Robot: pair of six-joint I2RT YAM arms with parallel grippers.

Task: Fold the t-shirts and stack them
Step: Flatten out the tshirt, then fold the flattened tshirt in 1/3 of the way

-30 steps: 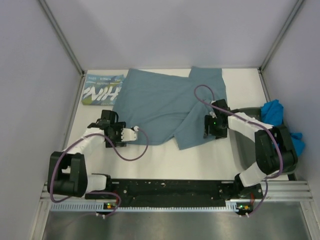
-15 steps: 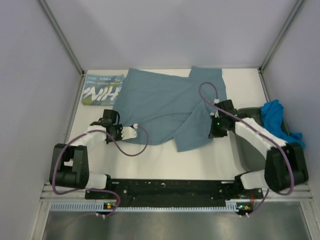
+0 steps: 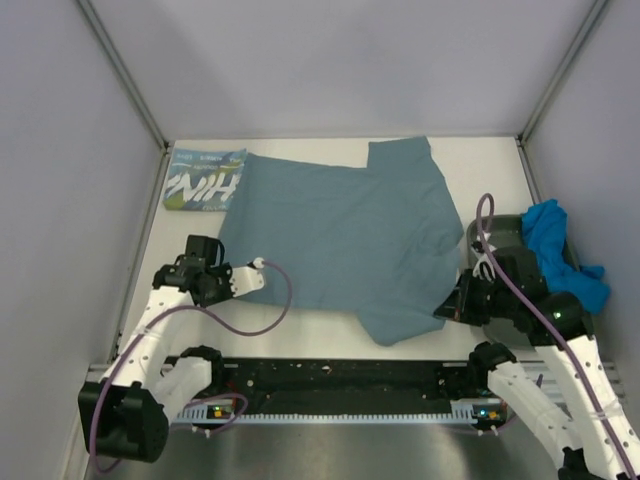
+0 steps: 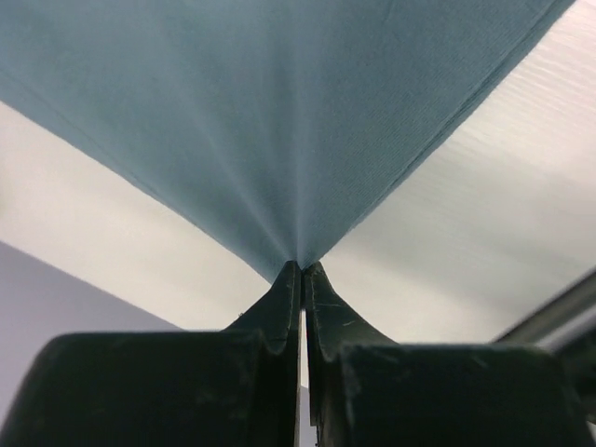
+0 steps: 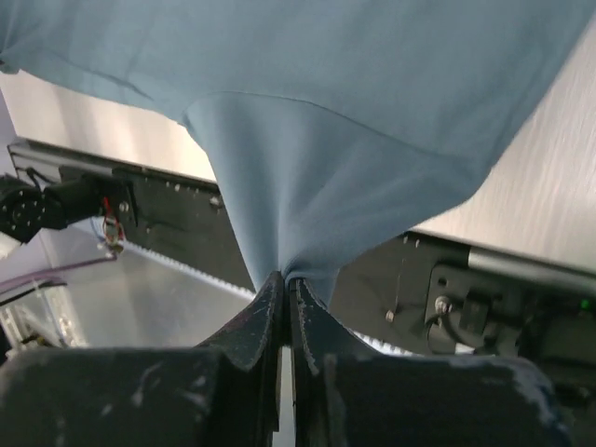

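The plain slate-teal t-shirt point(image 3: 340, 235) is stretched across the middle of the table, a sleeve pointing to the back. My left gripper point(image 3: 224, 287) is shut on its near left corner; the cloth point(image 4: 279, 112) fans out from the pinched fingertips point(image 4: 303, 267). My right gripper point(image 3: 449, 309) is shut on the near right edge, and the fabric point(image 5: 326, 112) hangs taut from its tips point(image 5: 284, 277). The folded teal NIH t-shirt point(image 3: 205, 185) lies at the back left. The bright blue t-shirt point(image 3: 555, 245) is bunched up at the right.
A dark grey-green tray point(image 3: 497, 232) stands at the right edge under the blue shirt. The black arm rail point(image 3: 340, 378) runs along the near edge. Grey walls close in the table on three sides.
Both grippers have shut on the slate-teal shirt and drawn back toward the near edge, the right arm swinging out to the right. The folded-over flap has opened and the shirt is spread wider.
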